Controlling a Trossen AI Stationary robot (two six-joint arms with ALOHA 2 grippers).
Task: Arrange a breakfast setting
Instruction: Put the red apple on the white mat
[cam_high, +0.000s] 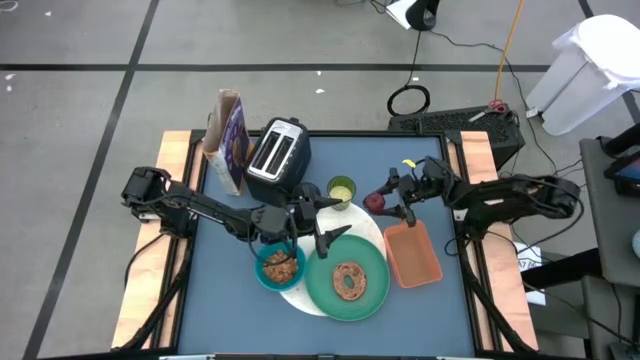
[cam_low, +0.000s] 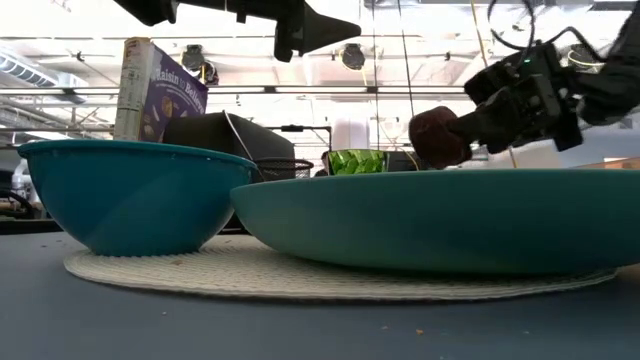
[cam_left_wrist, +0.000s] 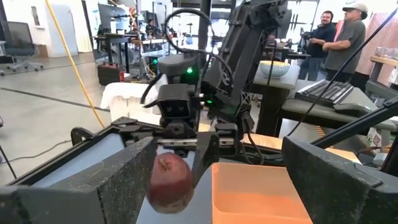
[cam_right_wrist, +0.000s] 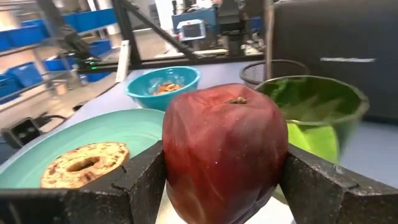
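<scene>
On the blue table (cam_high: 230, 300), near its centre, a white woven placemat (cam_high: 300, 292) is seen carrying a small teal bowl (cam_high: 279, 267) of cereal at about nine o'clock and a large green plate (cam_high: 347, 280) at about three o'clock; a bagel (cam_high: 349, 280) lies on the plate. Just past the plate, at twelve o'clock from it, a yellow-green cup (cam_high: 341, 190) stands upright, with a black mesh cup (cam_right_wrist: 258, 72) partly hidden beside it in the right wrist view. A silver-black toaster (cam_high: 278, 154) is placed at eleven o'clock from the mat, and a cereal box (cam_high: 228, 140) stands upright just beside it at its nine o'clock side. An orange rectangular tray (cam_high: 413, 254) lies at three o'clock from the plate, close to its rim.

The right gripper (cam_high: 386, 204) is held above the table between the yellow-green cup and the orange tray, its fingers clamped on either side of a small red apple (cam_high: 374, 203); in the low view the apple (cam_low: 439, 137) is seen lifted clear of the table, above the far rim of the green plate. The left gripper (cam_high: 322, 220) is held above the mat, over the gap between bowl and plate, pointing toward three o'clock at the apple; its fingers are spread apart and nothing is held between them.

Beyond the table, two people (cam_left_wrist: 339, 37) are seen standing in the room
</scene>
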